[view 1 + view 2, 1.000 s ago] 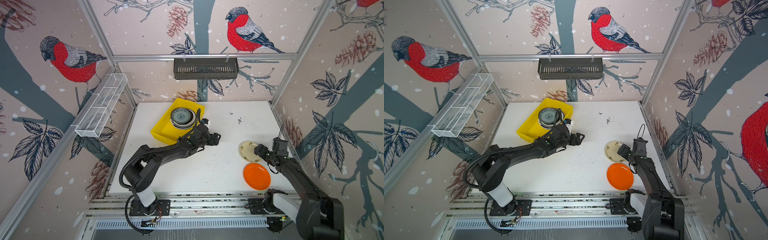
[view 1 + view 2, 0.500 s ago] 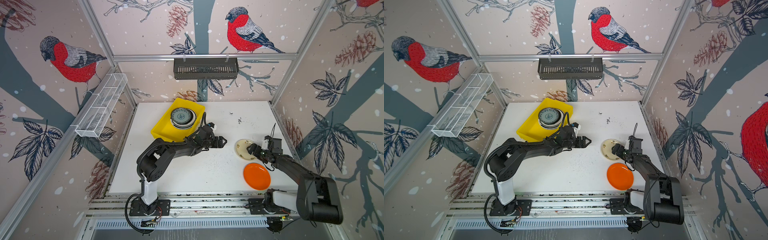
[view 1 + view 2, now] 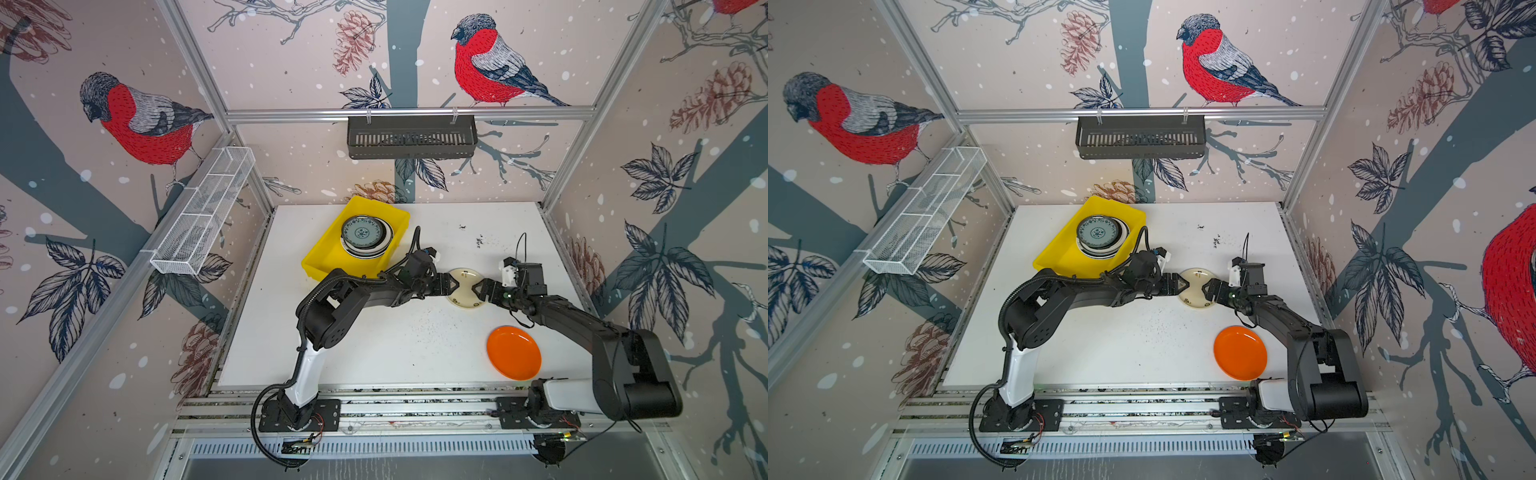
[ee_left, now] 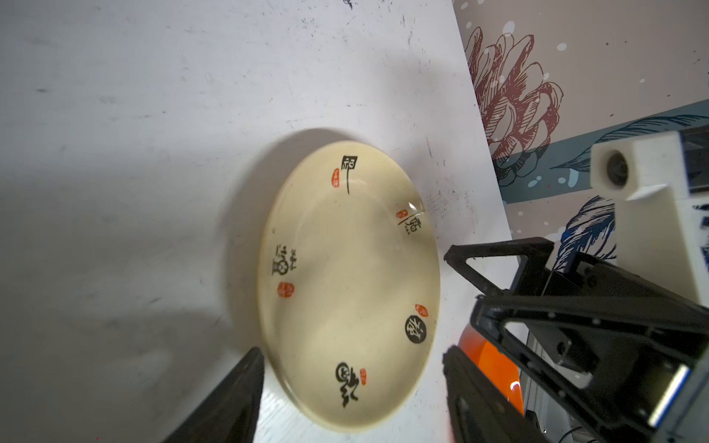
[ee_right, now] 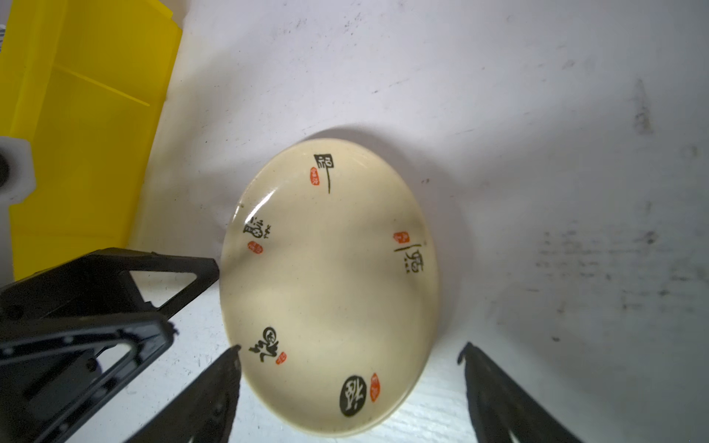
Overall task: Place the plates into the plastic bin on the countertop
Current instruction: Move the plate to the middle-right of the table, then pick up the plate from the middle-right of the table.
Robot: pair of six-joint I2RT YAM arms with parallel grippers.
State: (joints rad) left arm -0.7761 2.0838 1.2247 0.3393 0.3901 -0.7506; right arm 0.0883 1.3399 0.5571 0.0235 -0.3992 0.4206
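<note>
Cream plate (image 5: 330,287) with black characters and red seals rests on white countertop (image 5: 556,134), which is scuffed and speckled. Right gripper (image 5: 349,356): jaws spread wide, straddling plate's near edge; one fingertip (image 5: 232,356) just at rim, other clear of plate. Left gripper (image 5: 192,301) at plate's side, fingers parted, one tip just beside rim. Yellow bin (image 5: 88,153) beyond it, near plate, not touching.

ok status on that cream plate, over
Left gripper and right gripper both open, flanking cream plate from opposite sides, no grip. Plate on countertop; orange plate also out, stack in yellow bin. Path to bin looks clear.
</note>
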